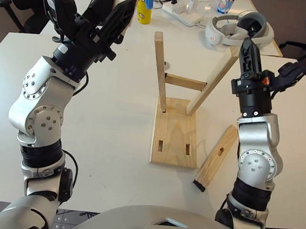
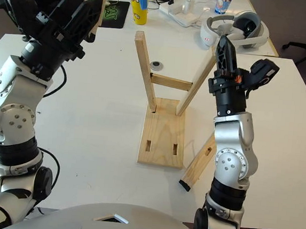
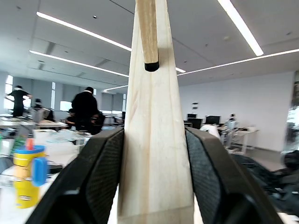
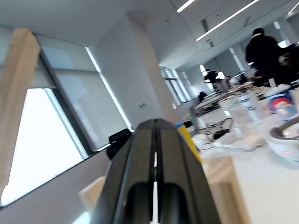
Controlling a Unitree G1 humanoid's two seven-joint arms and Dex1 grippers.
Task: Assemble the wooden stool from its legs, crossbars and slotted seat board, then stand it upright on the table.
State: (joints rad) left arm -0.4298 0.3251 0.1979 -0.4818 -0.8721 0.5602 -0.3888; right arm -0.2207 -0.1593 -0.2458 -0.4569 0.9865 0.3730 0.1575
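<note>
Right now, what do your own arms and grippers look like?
The left arm and right arm are rounded silver-grey housings with black joint bands and black wrists. The left gripper has broad black textured fingers; the right gripper is slimmer, black, with an orange mark below it. A black cable loops beside the left arm's base.

Stereo head pair looks down on same table [image 1: 115, 116]; wrist cameras close behind fingers [image 3: 103, 177], facing room.
</note>
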